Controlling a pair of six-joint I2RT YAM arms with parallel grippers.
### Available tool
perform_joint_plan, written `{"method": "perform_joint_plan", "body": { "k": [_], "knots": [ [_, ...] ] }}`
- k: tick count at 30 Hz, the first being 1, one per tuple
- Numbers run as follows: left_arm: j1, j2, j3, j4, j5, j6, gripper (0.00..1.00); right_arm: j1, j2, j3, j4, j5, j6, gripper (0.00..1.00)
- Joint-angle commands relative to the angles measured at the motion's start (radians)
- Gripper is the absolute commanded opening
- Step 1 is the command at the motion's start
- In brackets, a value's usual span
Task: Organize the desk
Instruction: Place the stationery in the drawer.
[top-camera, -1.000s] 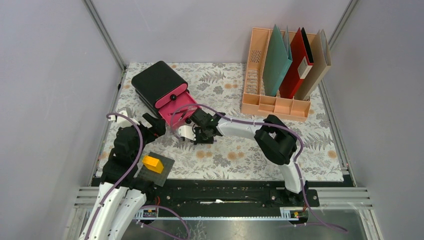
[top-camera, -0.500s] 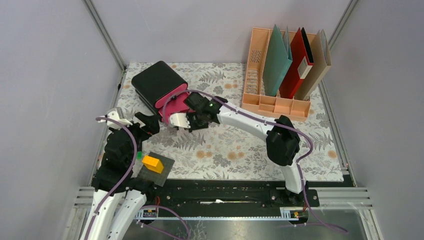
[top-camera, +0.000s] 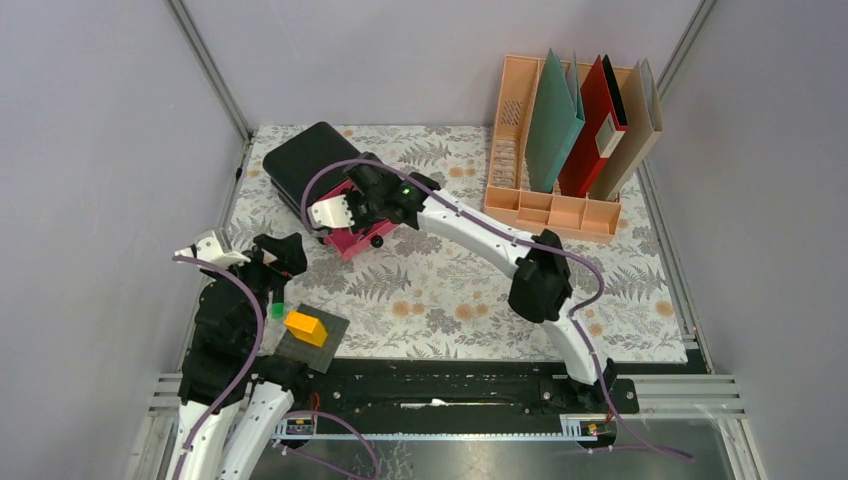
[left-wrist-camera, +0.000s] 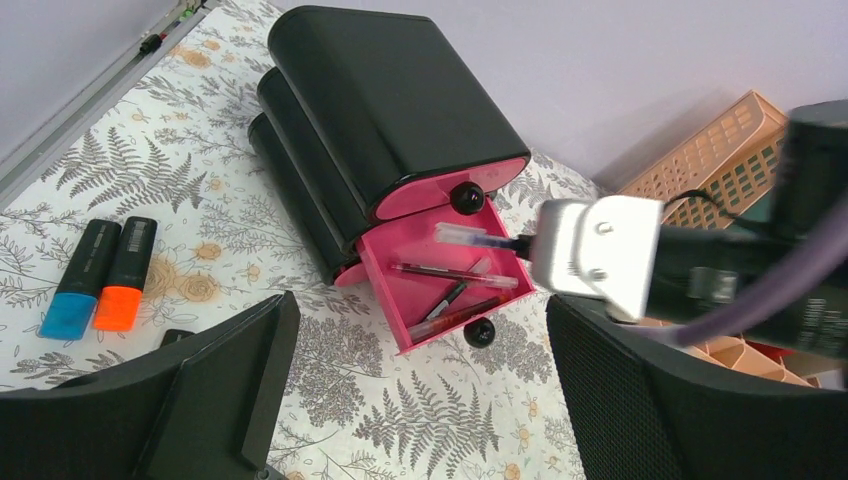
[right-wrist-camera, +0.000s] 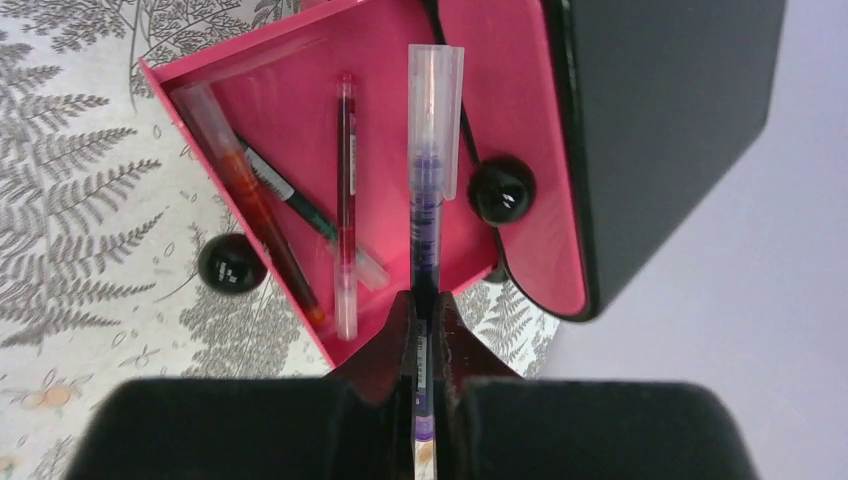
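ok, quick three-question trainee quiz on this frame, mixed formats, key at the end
1. True or false: the right tool is shut on a purple pen.
2. The pen is held over: A) the peach file rack, B) the open pink drawer, C) a red folder.
3. Which colours are the two highlighters lying on the desk?

Key: 1 true. 2 B. 3 blue and orange.
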Motion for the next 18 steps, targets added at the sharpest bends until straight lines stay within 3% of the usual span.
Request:
{"method": "perform_joint_plan", "body": {
  "k": [1,5,10,12,15,18],
  "knots": [
    [0.003,-0.036,0.010,0.015,-0.027,0.006,0.99,0.008,0.043,0.002,0.132,0.039,-0.050,0.00],
    [0.003,-0.046,-0.004,0.017,-0.026,-0.010,0.99,0.009,0.076,-0.008,0.188,0.063,-0.069,0.01],
    [0.004,-0.059,-0.020,0.018,-0.020,-0.023,0.99,0.008,0.122,-0.046,0.275,0.095,-0.085,0.10],
    [0.004,-0.070,-0.027,0.018,-0.019,-0.026,0.99,0.008,0.136,-0.051,0.305,0.110,-0.082,0.19],
    [0.003,-0.082,-0.040,0.018,-0.005,-0.035,0.99,0.008,0.149,-0.049,0.327,0.131,-0.069,0.43],
    [0.003,-0.087,-0.050,0.028,0.020,-0.039,0.99,0.008,0.135,-0.053,0.332,0.139,-0.032,0.54]
  ]
}}
